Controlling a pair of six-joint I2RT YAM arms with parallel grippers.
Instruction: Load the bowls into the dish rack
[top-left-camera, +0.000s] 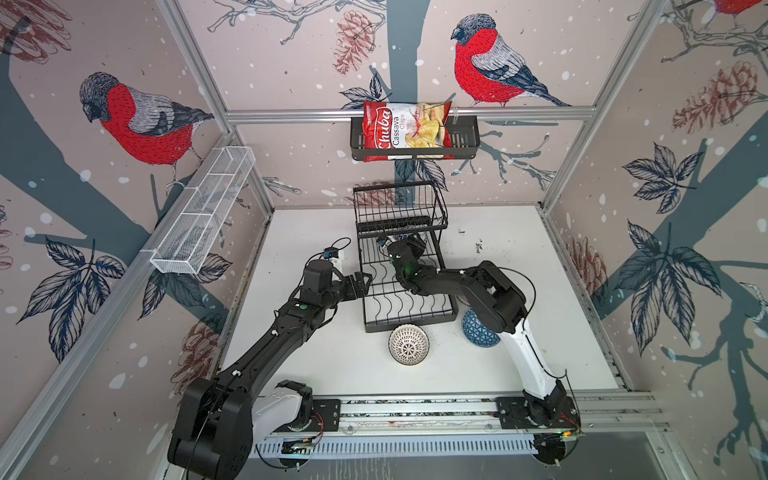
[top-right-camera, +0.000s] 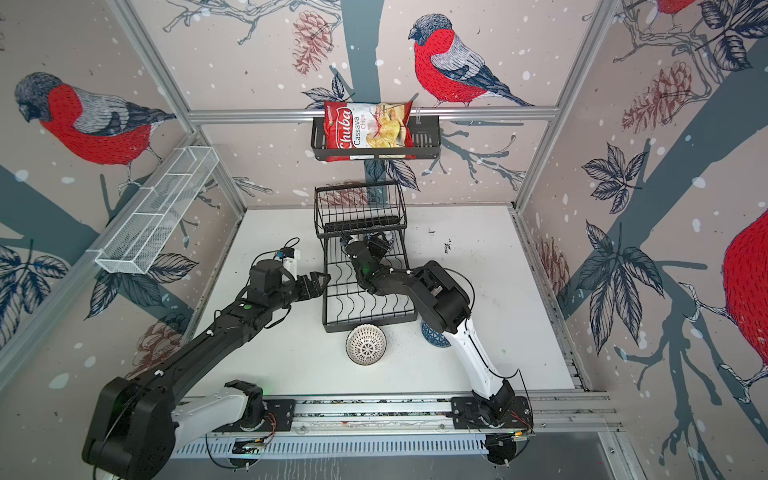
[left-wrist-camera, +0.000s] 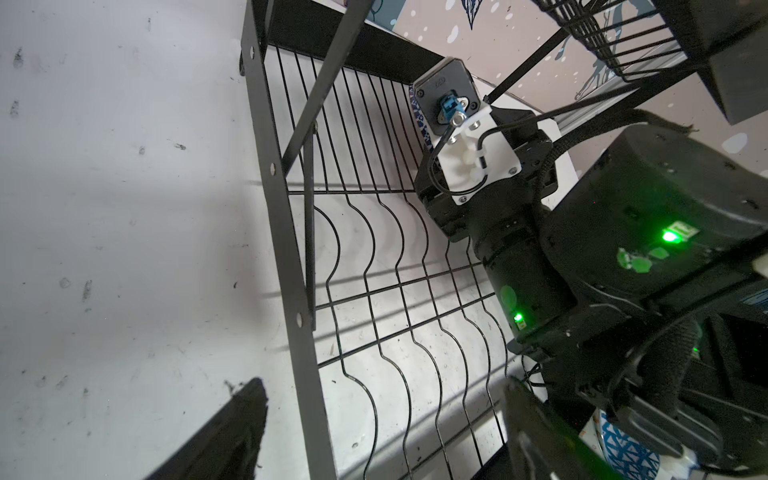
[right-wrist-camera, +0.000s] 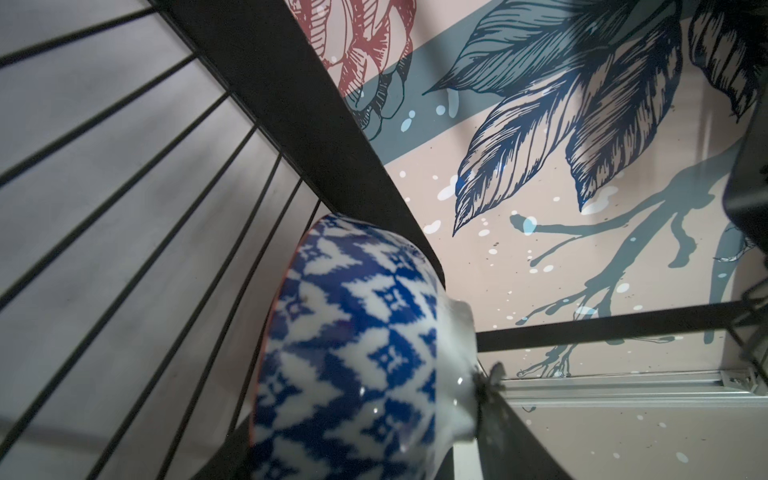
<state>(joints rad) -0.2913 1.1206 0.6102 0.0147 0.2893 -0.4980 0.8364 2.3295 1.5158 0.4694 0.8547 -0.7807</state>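
Left jaws gape wide and empty just beside the rack's (top-left-camera: 409, 326) left edge, above the surface (top-left-camera: 316, 357). Right jaws reach into the rack's lower tier, under the raised basket (top-left-camera: 399, 203), at a blue-and-white bowl (right-wrist-camera: 353, 353) standing on edge among the far wires. One finger (right-wrist-camera: 515, 440) touches its foot; whether they clamp it cannot be told. In front of the rack two bowls stand upright: a dotted bowl (top-left-camera: 408, 344), then a blue bowl (top-left-camera: 478, 330) partly under the right arm (top-left-camera: 490, 299). The step looks like seating the bowl. Next probably calls for backing out clear of the basket.
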